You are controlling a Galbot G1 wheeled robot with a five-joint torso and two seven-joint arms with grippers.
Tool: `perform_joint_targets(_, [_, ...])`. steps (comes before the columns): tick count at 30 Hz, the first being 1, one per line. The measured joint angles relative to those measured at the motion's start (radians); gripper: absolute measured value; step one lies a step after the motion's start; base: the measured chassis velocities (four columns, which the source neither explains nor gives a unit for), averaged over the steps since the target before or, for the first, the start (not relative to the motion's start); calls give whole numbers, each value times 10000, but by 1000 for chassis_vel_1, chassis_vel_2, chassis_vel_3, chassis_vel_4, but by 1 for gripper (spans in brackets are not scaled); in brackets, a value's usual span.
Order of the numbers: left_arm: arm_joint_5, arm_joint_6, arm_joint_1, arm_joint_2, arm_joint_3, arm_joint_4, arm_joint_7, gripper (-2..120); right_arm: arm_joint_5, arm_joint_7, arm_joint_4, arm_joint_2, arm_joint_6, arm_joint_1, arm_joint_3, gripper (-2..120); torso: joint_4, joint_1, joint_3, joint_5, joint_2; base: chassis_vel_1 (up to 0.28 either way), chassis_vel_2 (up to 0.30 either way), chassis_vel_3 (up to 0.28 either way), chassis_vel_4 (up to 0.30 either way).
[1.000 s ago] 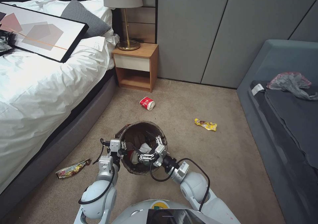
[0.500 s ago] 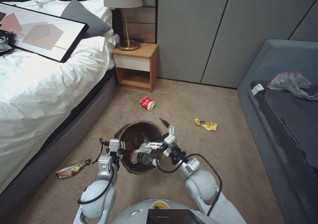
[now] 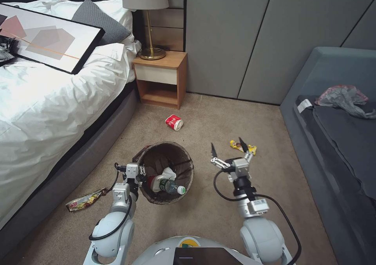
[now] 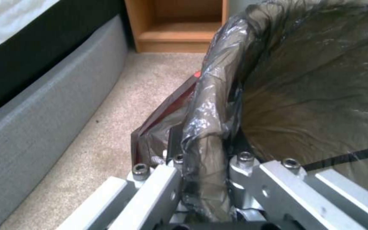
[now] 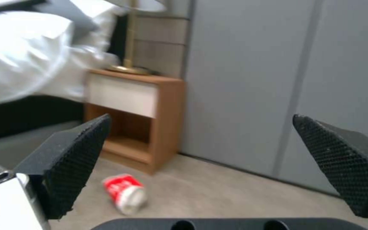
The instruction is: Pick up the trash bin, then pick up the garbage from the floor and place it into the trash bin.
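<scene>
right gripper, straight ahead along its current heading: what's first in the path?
Probably nothing close. The open right gripper aims over bare carpet toward the grey wall panels; the red-and-white paper cup lies low and left of that line. Depth unclear.

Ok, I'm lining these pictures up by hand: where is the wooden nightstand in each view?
Head view: the nightstand stands against the wall, beside the bed, beyond the trash bin.
Left wrist view: the nightstand is past the trash bin's bagged rim, next to the bed's grey base.
Right wrist view: the nightstand stands behind the red paper cup.
Shared landmark: the bed beside it.
</scene>
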Motion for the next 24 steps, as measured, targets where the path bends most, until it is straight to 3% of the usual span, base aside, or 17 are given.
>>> perform_joint_targets(6, [-50,-3,-48,13,-31,7,1,3,-39,332,-352,335,644,-577,697,100,-2,0,0,0,0,0,0,0,0])
perform_joint_targets(14, [-62,-3,-57,19,-29,17,2,3,-2,461,-545,421,920,-750,896,100,2,0,0,0,0,0,0,0,0])
perform_joint_targets(24, [-132,-9,-20,27,-35,17,-14,3,784,279,-1515,1062,2215,-856,1378,100,0,0,0,-1,0,0,0,0,0])
